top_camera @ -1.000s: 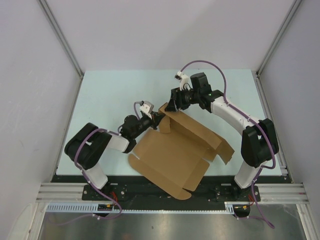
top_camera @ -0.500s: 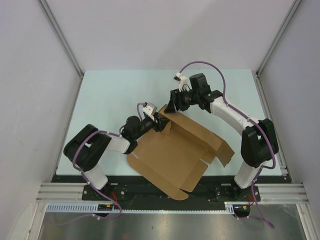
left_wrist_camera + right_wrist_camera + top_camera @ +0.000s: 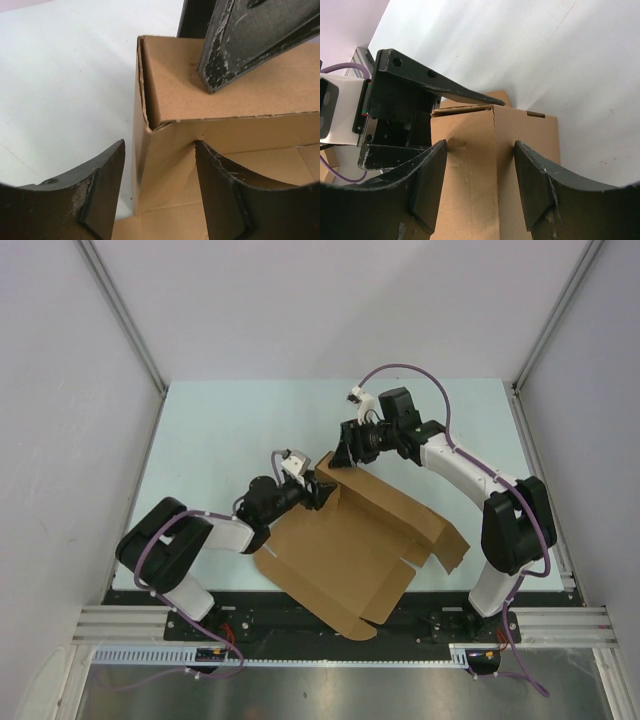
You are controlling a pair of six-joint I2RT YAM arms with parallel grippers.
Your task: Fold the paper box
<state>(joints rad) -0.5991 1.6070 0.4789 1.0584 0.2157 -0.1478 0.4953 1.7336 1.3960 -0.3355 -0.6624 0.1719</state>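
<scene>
Left wrist view: the left gripper [image 3: 159, 150] stands with its jaws spread apart and closed on nothing. A raised corner of the paper box [image 3: 170, 100] sits in the gap, clear of one finger [image 3: 100, 185] and right at the edge of the other. One dark, scuffed finger [image 3: 240, 40] of the right gripper rests on the top face of the long folded wall beside that raised corner.

In the right wrist view, the right gripper [image 3: 480, 145] is likewise parted. The upright cardboard corner shows past both its fingers and is wider than the gap, so it is not pinched. The left gripper's black frame reaches in from the other side.

From above, both grippers meet at the box's far-left corner, near the middle of the pale table [image 3: 220, 430]. The box lies half-formed, with a flat brown base and a rounded flap toward the arms' bases. A long wall stands along its far-right side, and a loose end flap lies near the right arm's base.
</scene>
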